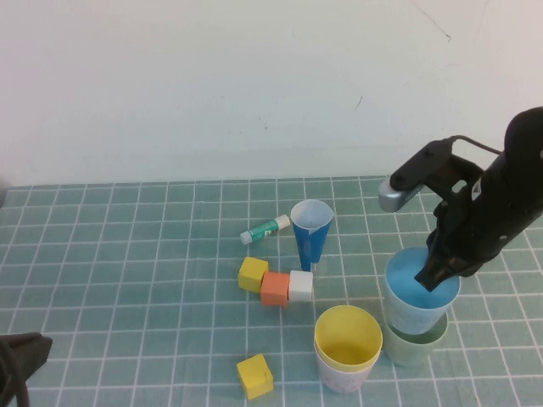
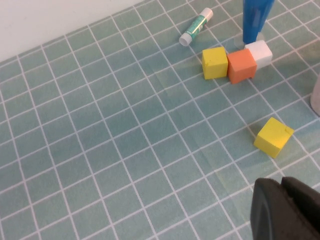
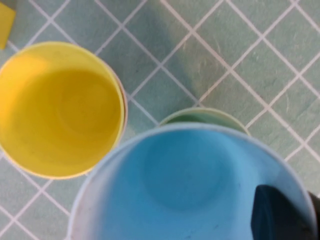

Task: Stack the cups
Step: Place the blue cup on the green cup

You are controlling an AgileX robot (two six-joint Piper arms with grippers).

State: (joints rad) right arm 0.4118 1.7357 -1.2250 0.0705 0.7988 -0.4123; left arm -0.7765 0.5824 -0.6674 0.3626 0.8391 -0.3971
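My right gripper is shut on the rim of the light blue cup, one finger inside it and one outside. The light blue cup's base sits in the pale green cup, whose rim shows behind it in the right wrist view. To their left the yellow cup is nested in the pink cup; the yellow cup also shows in the right wrist view. My left gripper is parked at the near left corner, shut and empty.
A narrow dark blue cone cup stands mid-table with a glue stick to its left. A yellow block, an orange block and a white block lie in a row. Another yellow block lies near the front.
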